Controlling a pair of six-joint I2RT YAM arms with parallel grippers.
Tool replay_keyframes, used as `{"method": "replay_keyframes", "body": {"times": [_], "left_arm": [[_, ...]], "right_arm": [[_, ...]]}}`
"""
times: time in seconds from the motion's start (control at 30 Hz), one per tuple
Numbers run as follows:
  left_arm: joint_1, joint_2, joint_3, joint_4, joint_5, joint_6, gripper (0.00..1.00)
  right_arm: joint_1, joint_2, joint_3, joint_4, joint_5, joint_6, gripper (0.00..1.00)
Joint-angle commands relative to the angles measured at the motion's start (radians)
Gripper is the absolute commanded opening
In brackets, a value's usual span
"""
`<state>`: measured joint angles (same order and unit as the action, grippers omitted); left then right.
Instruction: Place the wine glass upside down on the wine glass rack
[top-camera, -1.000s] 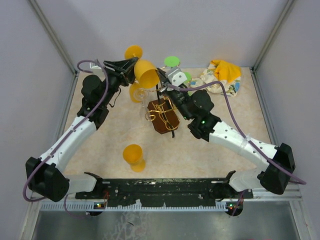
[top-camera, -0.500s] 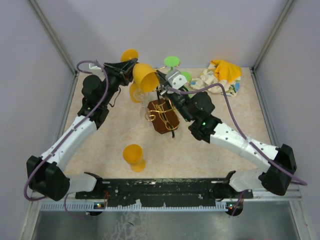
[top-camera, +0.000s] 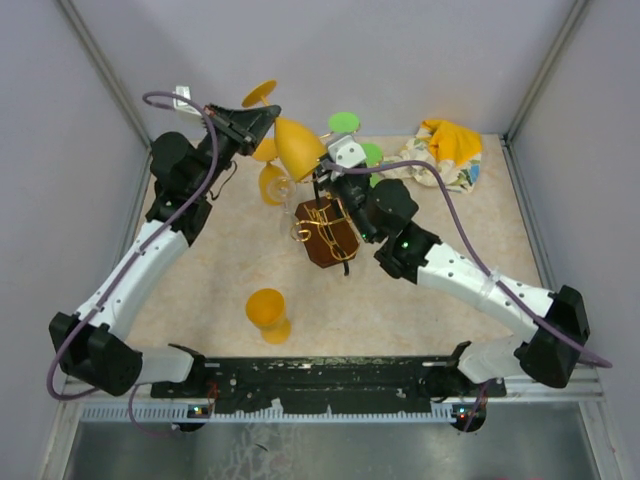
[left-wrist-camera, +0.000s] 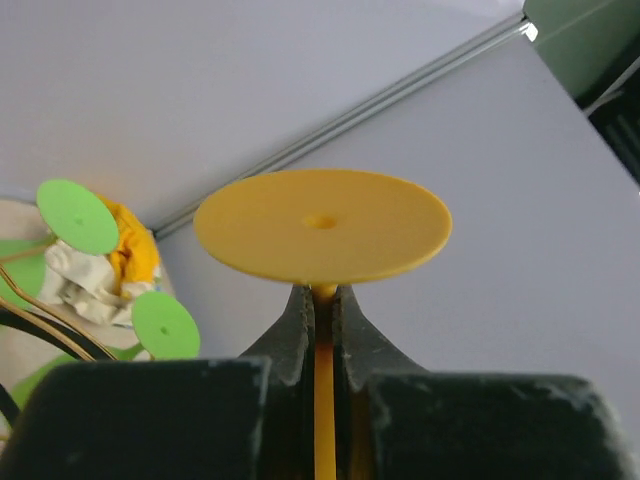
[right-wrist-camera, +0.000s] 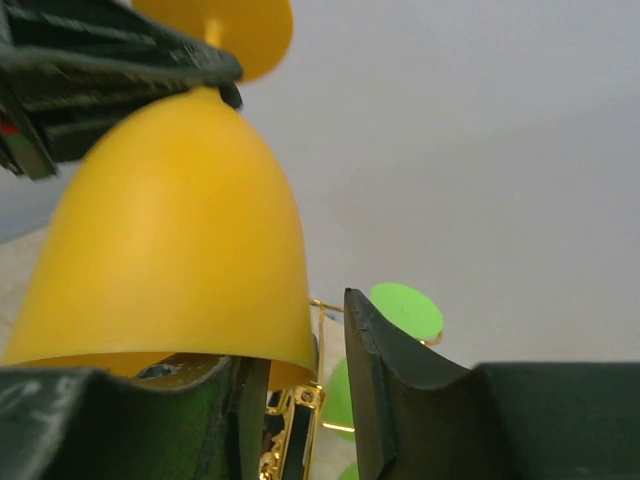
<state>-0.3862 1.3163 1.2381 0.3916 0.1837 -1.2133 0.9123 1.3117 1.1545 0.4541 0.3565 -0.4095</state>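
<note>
My left gripper (top-camera: 262, 117) is shut on the stem of a yellow wine glass (top-camera: 298, 148). It holds the glass in the air, tilted, with the bowl down to the right, above the wine glass rack (top-camera: 326, 231), a gold wire stand on a dark brown base. In the left wrist view the glass's foot (left-wrist-camera: 322, 225) sits just past my shut fingertips (left-wrist-camera: 298, 305). My right gripper (top-camera: 326, 172) is open right beside the bowl. In the right wrist view the bowl (right-wrist-camera: 170, 260) covers the left finger; gold rack wire (right-wrist-camera: 320, 330) shows between the jaws.
Two green glasses (top-camera: 345, 123) hang upside down at the rack's far side. Another yellow glass (top-camera: 270, 184) hangs at the rack's left. A yellow glass (top-camera: 267, 312) stands on the table in front. A yellow and white cloth (top-camera: 445, 150) lies at the back right.
My left gripper has risen and turned, so the glass's foot points up and back and the bowl has swung down and right toward the rack. The right gripper has sunk a little, turned slightly and opened.
</note>
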Motion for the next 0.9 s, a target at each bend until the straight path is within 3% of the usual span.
{"method": "replay_keyframes", "body": {"times": [0.0,0.23,0.3,0.4,0.5,0.67,0.87], "left_arm": [[0.012,-0.047,0.103,-0.138,0.04,0.342,0.0],[0.02,-0.17,0.172,-0.368,-0.136,0.673,0.0],[0.021,-0.202,0.178,-0.397,-0.159,0.752,0.0],[0.02,-0.227,0.19,-0.438,-0.135,0.827,0.0],[0.02,-0.245,0.177,-0.445,-0.015,0.878,0.0],[0.009,-0.296,0.067,-0.429,0.22,0.933,0.0],[-0.034,-0.441,-0.112,-0.394,0.292,1.019,0.0]], "right_arm": [[-0.019,-0.039,0.071,-0.04,0.146,0.007,0.4],[-0.109,-0.094,0.144,-0.253,0.254,-0.006,0.61],[-0.137,-0.104,0.146,-0.292,0.265,0.0,0.72],[-0.174,-0.111,0.154,-0.335,0.259,0.025,0.86],[-0.206,-0.096,0.195,-0.41,0.256,0.068,0.98],[-0.242,-0.069,0.243,-0.486,0.274,0.107,0.99],[-0.269,-0.058,0.255,-0.52,0.284,0.13,0.99]]}}
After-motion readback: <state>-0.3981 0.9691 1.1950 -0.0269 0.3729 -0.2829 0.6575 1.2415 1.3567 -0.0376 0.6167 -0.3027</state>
